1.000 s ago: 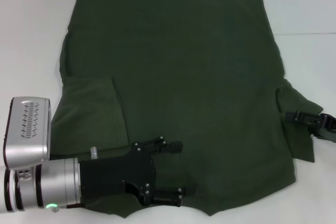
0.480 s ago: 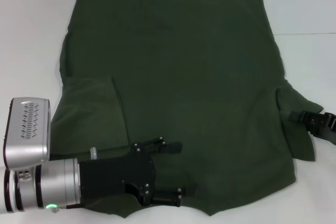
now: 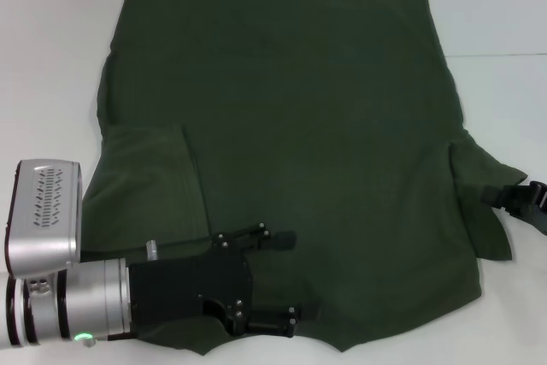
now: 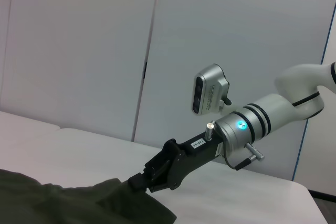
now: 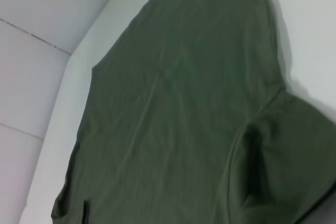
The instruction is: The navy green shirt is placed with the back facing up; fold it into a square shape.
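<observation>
Navy green shirt [image 3: 291,126]: spread back-up over most of the white table [image 3: 51,57]; left sleeve folded inward.
Left gripper [image 3: 286,284]: fingers apart, over the shirt's near edge.
Right gripper [image 3: 500,197]: at the right sleeve by the table's right edge; cannot tell finger state.

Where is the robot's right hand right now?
In the head view, the right end effector is at the far right edge, at the tip of the shirt's right sleeve, on the white table.
</observation>
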`<act>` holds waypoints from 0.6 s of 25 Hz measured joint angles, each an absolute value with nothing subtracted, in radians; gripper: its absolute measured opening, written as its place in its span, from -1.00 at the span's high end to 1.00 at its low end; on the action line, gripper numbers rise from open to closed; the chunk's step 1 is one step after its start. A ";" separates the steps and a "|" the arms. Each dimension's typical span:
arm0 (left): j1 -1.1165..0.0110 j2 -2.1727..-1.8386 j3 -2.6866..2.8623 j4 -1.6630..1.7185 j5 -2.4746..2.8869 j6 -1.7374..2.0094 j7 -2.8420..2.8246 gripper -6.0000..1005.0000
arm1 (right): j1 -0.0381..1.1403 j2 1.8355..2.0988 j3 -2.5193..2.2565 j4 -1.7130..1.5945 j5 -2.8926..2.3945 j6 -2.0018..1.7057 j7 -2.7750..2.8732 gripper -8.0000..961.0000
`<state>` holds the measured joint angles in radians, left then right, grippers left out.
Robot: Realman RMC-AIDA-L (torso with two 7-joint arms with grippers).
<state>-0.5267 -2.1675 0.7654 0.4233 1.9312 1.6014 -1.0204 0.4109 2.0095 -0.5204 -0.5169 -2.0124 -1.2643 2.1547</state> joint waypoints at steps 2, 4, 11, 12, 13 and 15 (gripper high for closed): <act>-0.526 -2.167 0.765 0.423 1.931 1.601 -1.020 -0.89 | 0.411 2.010 -0.510 -0.515 -2.012 -1.262 2.153 0.70; -0.526 -2.167 0.765 0.423 1.931 1.601 -1.020 -0.89 | 0.411 2.010 -0.499 -0.515 -2.011 -1.260 2.151 0.86; -0.526 -2.167 0.765 0.423 1.931 1.600 -1.020 -0.89 | 0.412 2.011 -0.470 -0.514 -2.003 -1.258 2.139 0.93; -0.526 -2.167 0.765 0.423 1.931 1.599 -1.020 -0.89 | 0.413 2.011 -0.464 -0.514 -2.003 -1.255 2.139 0.94; -0.526 -2.167 0.765 0.423 1.931 1.599 -1.020 -0.89 | 0.415 2.010 -0.457 -0.514 -2.003 -1.249 2.138 0.95; -0.526 -2.167 0.765 0.423 1.931 1.599 -1.020 -0.89 | 0.418 2.004 -0.448 -0.514 -2.003 -1.233 2.135 0.97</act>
